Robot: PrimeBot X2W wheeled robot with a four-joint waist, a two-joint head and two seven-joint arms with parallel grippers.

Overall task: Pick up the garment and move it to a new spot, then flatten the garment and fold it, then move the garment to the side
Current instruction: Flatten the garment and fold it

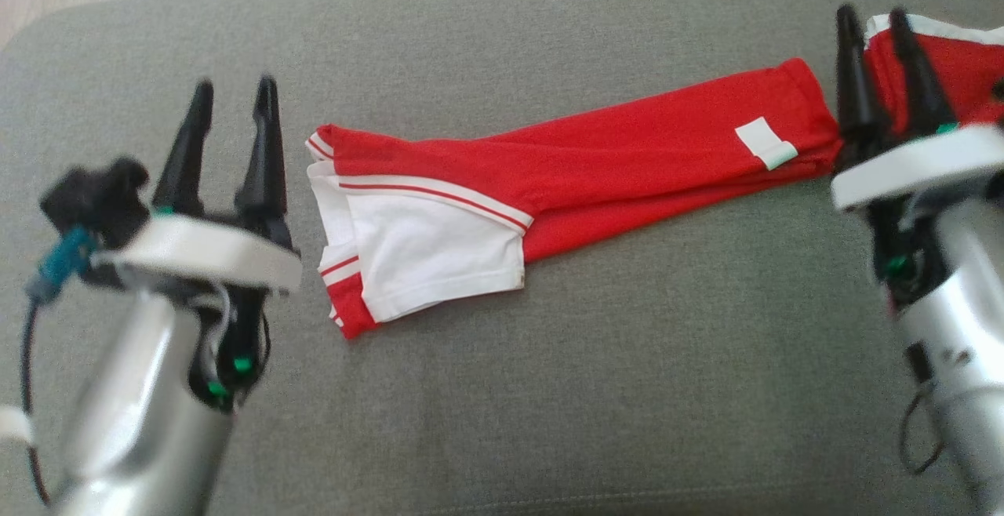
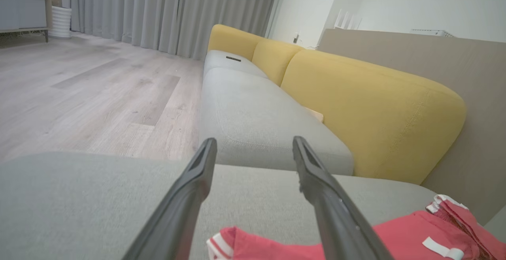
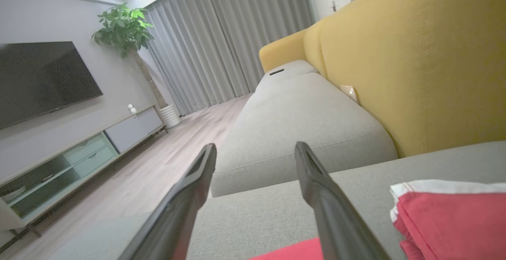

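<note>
The left gripper stands released, its two dark fingers spread with nothing between them. The garment begins just to its right: a red strip with a white, red-striped end, stretched across the grey sofa cushion. The strip runs away from this gripper toward the right gripper. The right gripper is also spread and empty. The strip's red end, bearing a white tag, lies just left of its fingers, and a bunched red, white-edged part lies to their right. Whether those fingers touch the cloth I cannot tell.
</note>
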